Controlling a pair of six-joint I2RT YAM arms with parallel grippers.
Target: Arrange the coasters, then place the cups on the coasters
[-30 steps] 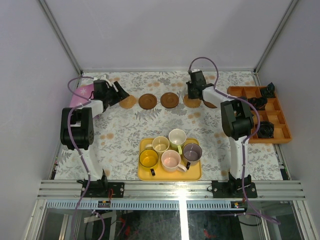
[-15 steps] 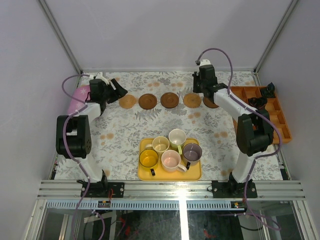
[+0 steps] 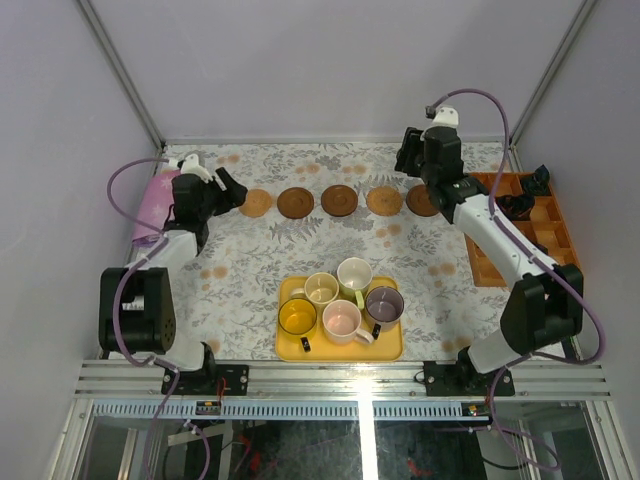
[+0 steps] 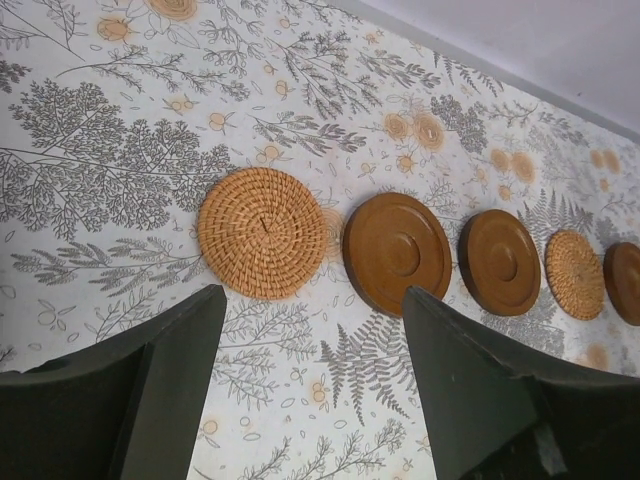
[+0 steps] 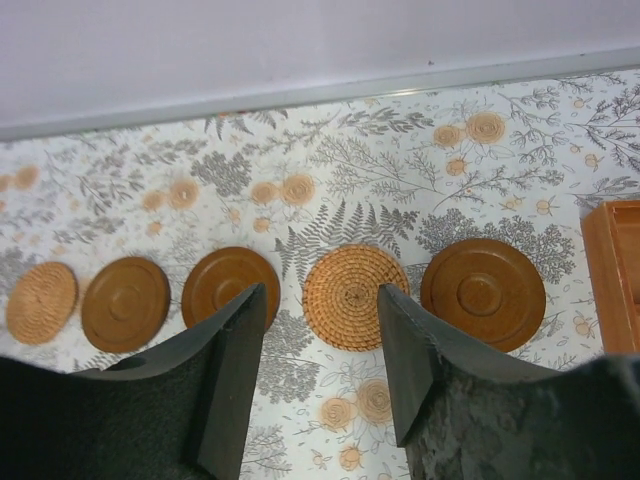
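Five coasters lie in a row across the far part of the table: tan [image 3: 256, 203], brown [image 3: 295, 202], brown [image 3: 339, 200], tan [image 3: 384, 201], brown [image 3: 421, 201]. My left gripper [image 3: 232, 190] [image 4: 312, 295] hangs open just left of the leftmost tan coaster [image 4: 263, 232], holding nothing. Above the right end of the row my right gripper [image 3: 412, 162] [image 5: 322, 290] is open and empty, its fingers framing the tan coaster [image 5: 346, 295] below. The cups stand together on the yellow tray [image 3: 290, 348]: yellow [image 3: 298, 316], cream [image 3: 321, 289], pale green [image 3: 354, 273], purple-grey [image 3: 384, 302], pink [image 3: 342, 320].
An orange compartment box [image 3: 530, 215] with small black objects sits at the right edge, close to the rightmost coaster [image 5: 483, 293]. A pink object [image 3: 152, 205] lies at the left edge behind my left arm. White walls close the table at the back.
My right gripper has opened and risen back to the right. My left gripper has risen beside the leftmost tan coaster.
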